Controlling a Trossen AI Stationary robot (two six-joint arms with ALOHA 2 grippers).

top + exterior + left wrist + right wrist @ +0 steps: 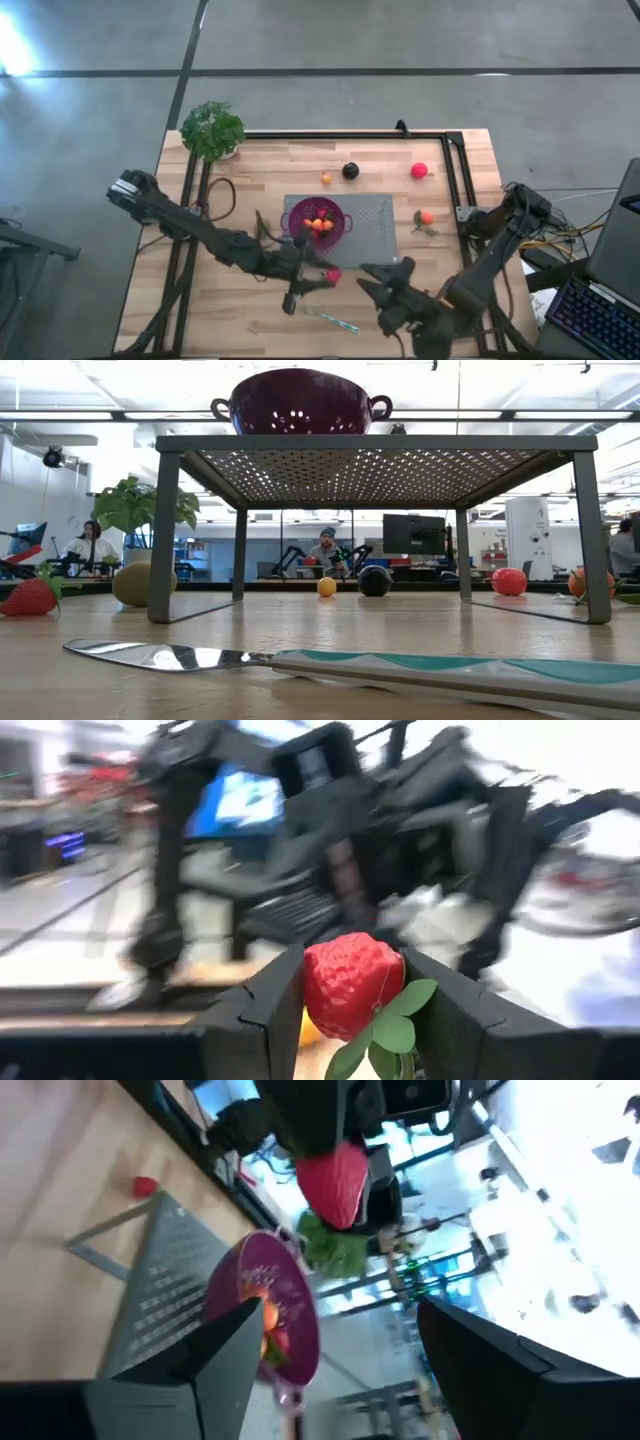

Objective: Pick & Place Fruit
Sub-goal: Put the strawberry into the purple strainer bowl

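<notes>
Left hand (322,279) pinches a strawberry (350,982) near the purple colander (318,222); right hand (385,288) is partly open.

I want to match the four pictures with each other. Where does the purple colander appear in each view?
High view: the purple colander is at the table's centre, on the grey mesh rack.
Low view: top centre, standing on the rack.
Left wrist view: not in it; the left gripper grips a strawberry.
Right wrist view: on the rack, ahead of the open right gripper, the colander.
Shared landmark: the rack.
</notes>
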